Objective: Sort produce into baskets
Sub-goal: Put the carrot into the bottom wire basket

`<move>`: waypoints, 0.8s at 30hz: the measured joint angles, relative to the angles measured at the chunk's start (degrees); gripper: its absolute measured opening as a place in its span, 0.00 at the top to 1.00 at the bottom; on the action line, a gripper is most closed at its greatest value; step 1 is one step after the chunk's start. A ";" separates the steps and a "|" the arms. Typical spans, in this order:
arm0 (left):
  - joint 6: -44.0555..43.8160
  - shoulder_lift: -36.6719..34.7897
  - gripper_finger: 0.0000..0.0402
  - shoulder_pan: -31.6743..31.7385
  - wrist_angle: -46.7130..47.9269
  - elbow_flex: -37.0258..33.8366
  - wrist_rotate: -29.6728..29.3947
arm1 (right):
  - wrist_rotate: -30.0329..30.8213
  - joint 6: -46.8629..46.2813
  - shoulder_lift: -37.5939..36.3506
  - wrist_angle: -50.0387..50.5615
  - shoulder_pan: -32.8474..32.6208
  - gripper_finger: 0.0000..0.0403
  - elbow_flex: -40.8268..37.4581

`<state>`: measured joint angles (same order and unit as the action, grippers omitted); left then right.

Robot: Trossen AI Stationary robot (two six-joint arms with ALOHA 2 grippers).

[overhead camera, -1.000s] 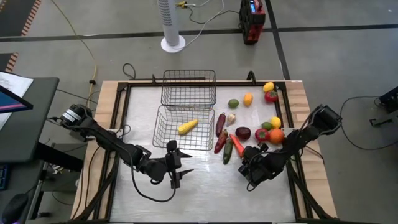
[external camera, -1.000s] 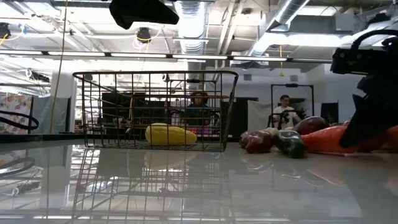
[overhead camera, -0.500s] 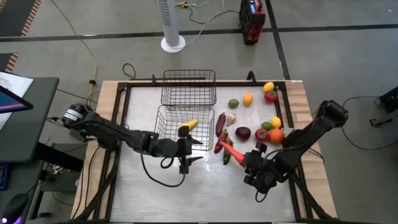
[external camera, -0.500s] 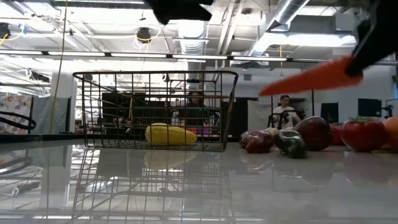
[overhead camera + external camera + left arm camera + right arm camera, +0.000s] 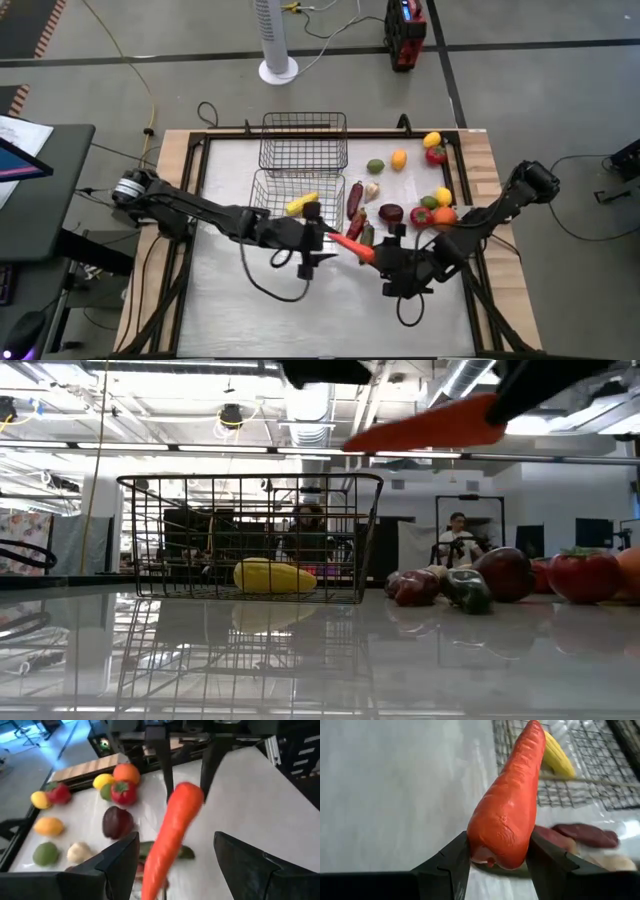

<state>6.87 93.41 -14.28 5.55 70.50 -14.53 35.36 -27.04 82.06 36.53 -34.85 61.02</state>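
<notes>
My right gripper (image 5: 378, 260) is shut on an orange carrot (image 5: 350, 245), held in the air right of the near wire basket (image 5: 262, 215); it also shows high in the low view (image 5: 430, 425). My left gripper (image 5: 322, 243) is open, and the carrot's thin end (image 5: 165, 855) lies between its fingers without touching them. A yellow corn (image 5: 302, 204) lies on the floor of the near basket. The far basket (image 5: 303, 140) stands behind it. The other produce lies on the table at the right. My right gripper pinches the carrot's thick end (image 5: 502, 840) between its two fingers (image 5: 451, 857). The fingers come slanting down from the table's right side, roughly in line with the carrot. The carrot is lifted clear of the table, sticking out ahead of the fingers with its thin end toward the left gripper.
Dark red and green long vegetables (image 5: 355, 215) lie just right of the near basket. Round red, orange, yellow and green pieces (image 5: 435, 210) lie toward the right edge and far right corner (image 5: 432, 148). The near half of the table is bare (image 5: 300, 310). People show in the room beyond (image 5: 458, 535).
My right gripper has lifted the carrot off the table from among the produce and carried it up and toward the table's left. My left gripper has gone toward the table's right, up to the carrot's thin end, staying open.
</notes>
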 joint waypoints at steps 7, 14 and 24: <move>2.18 6.44 0.39 0.18 9.91 6.86 -1.12 | -2.11 5.10 0.68 -2.12 2.25 0.51 2.14; 2.53 8.07 0.41 0.20 12.82 8.23 -7.25 | -2.38 7.57 0.64 -2.47 2.32 0.51 3.56; 2.53 7.84 0.73 0.14 12.88 8.20 -7.55 | -1.75 5.74 0.62 -1.79 4.23 0.41 3.53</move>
<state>9.41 101.25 -14.14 18.43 78.70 -22.09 33.61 -21.30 82.67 34.74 -30.62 64.55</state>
